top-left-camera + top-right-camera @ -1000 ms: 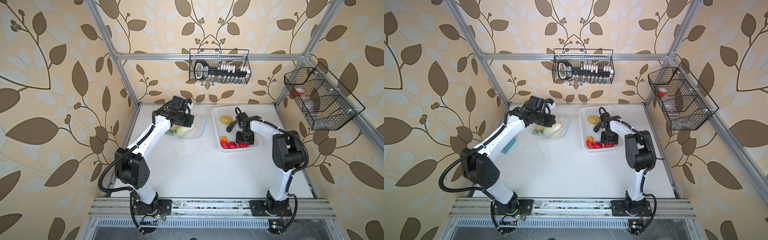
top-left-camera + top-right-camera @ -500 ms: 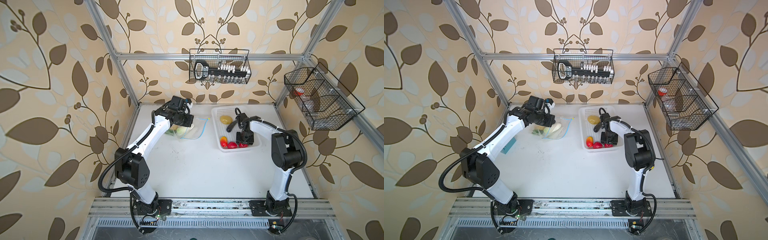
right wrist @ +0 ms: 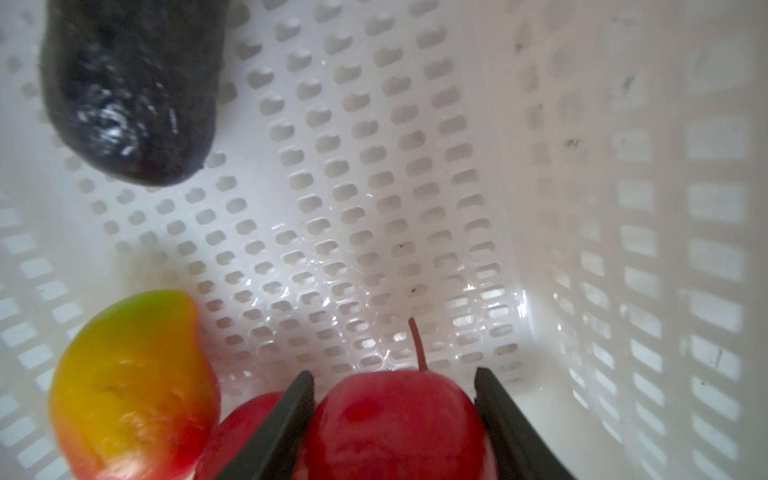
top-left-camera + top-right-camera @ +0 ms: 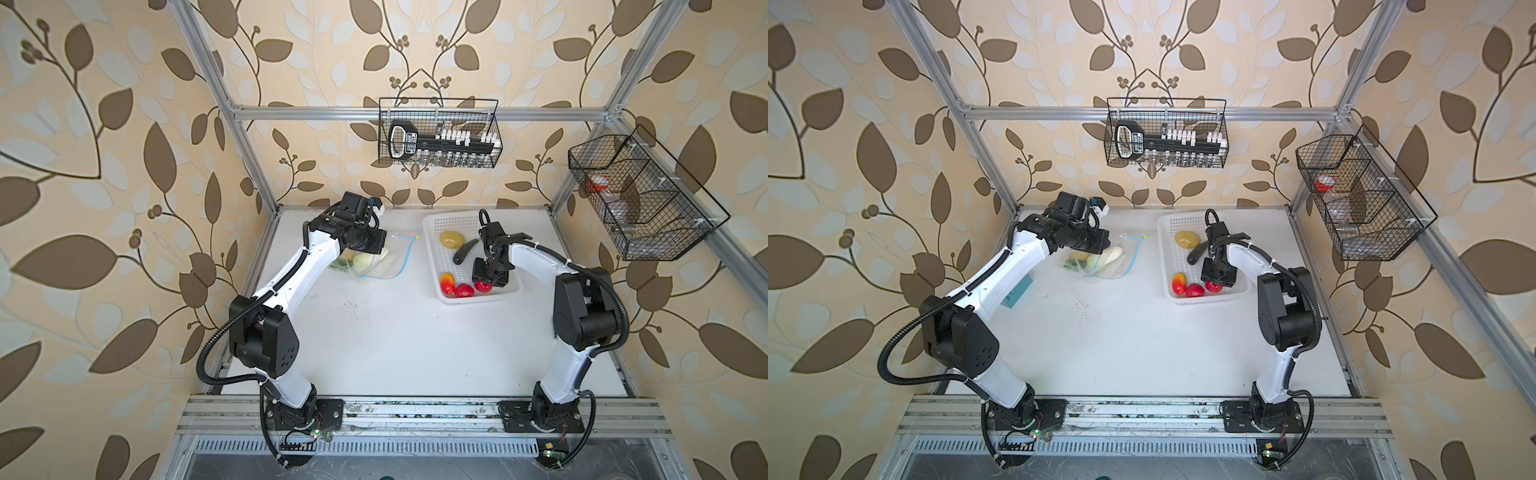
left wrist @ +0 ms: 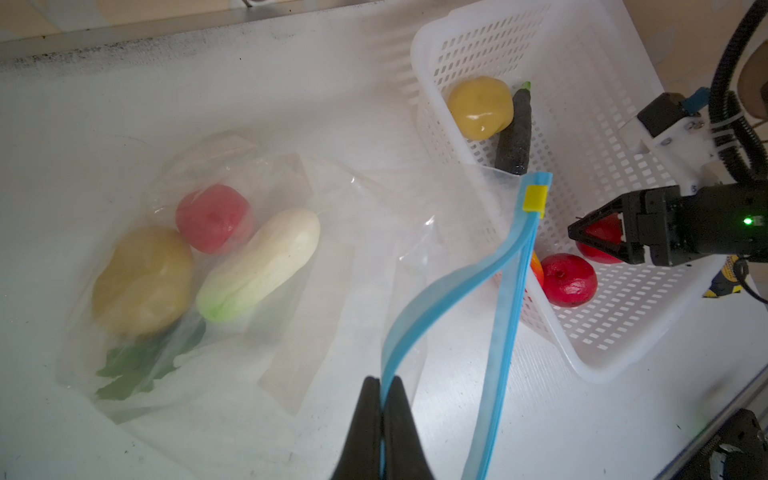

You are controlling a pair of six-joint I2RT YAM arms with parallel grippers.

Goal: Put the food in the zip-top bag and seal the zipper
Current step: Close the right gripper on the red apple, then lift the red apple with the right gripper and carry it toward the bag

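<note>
Scanning the table (image 4: pixel 395 340): white basket (image 5: pixel 582 124) far right, zip-top bag (image 5: pixel 332 232) far left, part-filled. Right jaws pinch a red apple (image 3: pixel 395 419) in the basket; left jaws, pressed together, clamp the zipper (image 5: pixel 506 332). Risk: the glossy, round apple squirts free on lifting, or the bag mouth sags shut.

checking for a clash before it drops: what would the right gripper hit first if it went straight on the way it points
The red apple, already between its jaws. The right gripper points down into the white basket, whose floor seems just behind.
</note>
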